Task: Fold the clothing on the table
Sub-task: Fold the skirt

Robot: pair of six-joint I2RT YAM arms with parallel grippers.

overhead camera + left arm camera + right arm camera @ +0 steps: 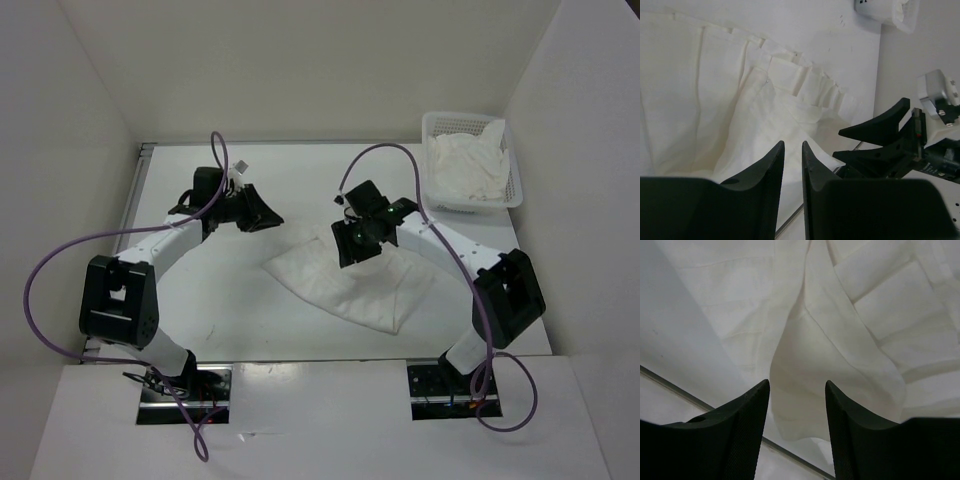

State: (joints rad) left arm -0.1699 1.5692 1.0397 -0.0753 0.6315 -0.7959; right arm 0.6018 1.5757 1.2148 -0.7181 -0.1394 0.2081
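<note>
White crinkly fabric, that was the clothing [350, 285], lying mostly flat in the middle of the table [230, 300], a bit right of centre in the overhead view. It made a rough wedge, with its point toward the lower right of the frame. Up close, a pleated, gathered edge showed along one side.

The right gripper [348, 248] sat over the garment's upper edge, near the centre of the frame. Its wrist cam showed the fingers [747, 415] spread apart, with a rumpled fold of cloth between and below them. Nothing looked pinched.

The left gripper [262, 215] was off the cloth, up and to the left of it, over bare table. Its fingers [767, 170] had only a narrow slit between them, with nothing in the slit.

In the upper right corner, a white mesh basket [515, 175] held a white cloth bundle [465, 165], well apart from the garment.
</note>
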